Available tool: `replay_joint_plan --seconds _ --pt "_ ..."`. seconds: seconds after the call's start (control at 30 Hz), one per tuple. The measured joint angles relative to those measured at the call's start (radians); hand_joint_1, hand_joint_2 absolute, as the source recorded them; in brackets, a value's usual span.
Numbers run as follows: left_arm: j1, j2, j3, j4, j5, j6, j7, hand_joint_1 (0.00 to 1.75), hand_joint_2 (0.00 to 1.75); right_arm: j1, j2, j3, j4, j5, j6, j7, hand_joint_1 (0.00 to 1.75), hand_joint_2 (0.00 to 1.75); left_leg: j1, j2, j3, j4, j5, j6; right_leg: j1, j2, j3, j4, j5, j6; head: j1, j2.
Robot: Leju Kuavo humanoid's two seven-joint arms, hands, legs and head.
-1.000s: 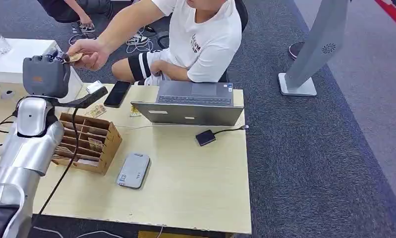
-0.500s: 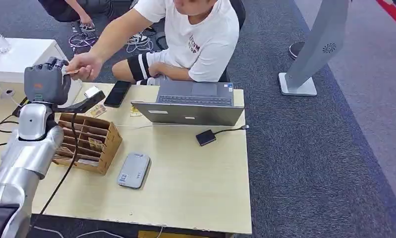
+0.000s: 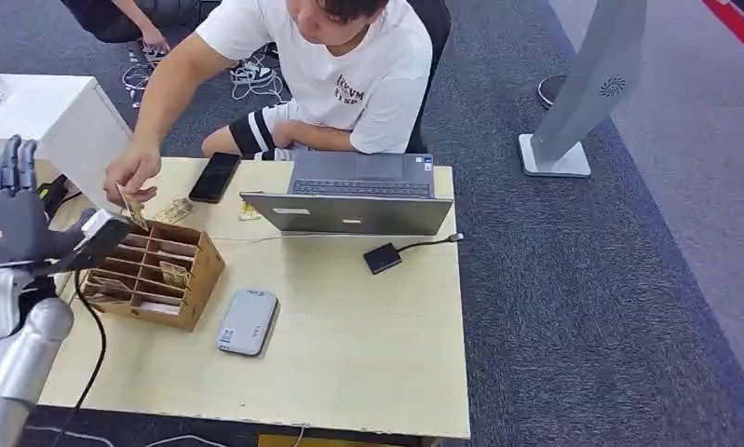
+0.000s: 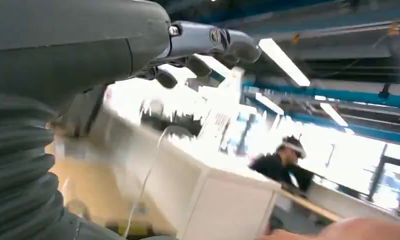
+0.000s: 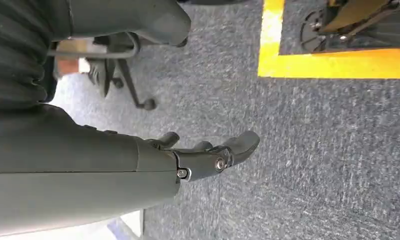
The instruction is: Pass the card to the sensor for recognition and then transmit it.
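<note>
Card [image 3: 130,205] is sitting pinched in the person's hand [image 3: 133,176], hanging just above the far corner of the wooden rack [image 3: 150,272], so it is no longer with the robot. Nearest the camera, the left hand [image 3: 12,216] is hovering at the table's [image 3: 368,354] left edge, fingers spread and pointing up, gripping nothing; the left wrist view is showing the same fingers [image 4: 208,42] extended with nothing between them. Beside that hand, the black wrist camera on its bracket is fixed to the robot's arm, its cable trailing off the table. The right hand [image 5: 208,152] is hanging low over grey carpet, its fingers loosely apart and holding nothing. On the table, a grey pad [image 3: 248,321] is lying just to the right of the rack, then a small black box [image 3: 385,258] on a wire, then a laptop [image 3: 358,191] and a phone [image 3: 214,176] near the far edge. Judging by this layout, the handover looks done: the person is taking the card toward the rack, which is holding other cards in its slots. Whether the sensor read it cannot be told. What seems left is for the arm to settle or fetch another.
</note>
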Motion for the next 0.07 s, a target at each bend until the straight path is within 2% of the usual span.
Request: replay_joint_plan --seconds 0.03,0.07 --pt "0.098 -0.008 0.074 -0.064 0.147 -0.052 -0.085 0.00 1.75 0.005 0.004 -0.003 0.000 -0.009 -0.003 -0.008 0.00 1.75 0.000 0.005 0.003 0.000 -0.001 0.000 0.000 0.005 -0.001 0.000 -0.001 0.000 -0.001 0.000" --pt "0.153 -0.022 0.146 -0.113 0.242 -0.103 -0.148 0.00 1.75 0.009 0.005 -0.005 0.000 -0.013 -0.005 -0.011 0.00 1.75 0.000 0.006 0.002 0.000 -0.001 0.001 0.000 0.006 -0.001 -0.001 -0.001 0.000 -0.002 0.000"
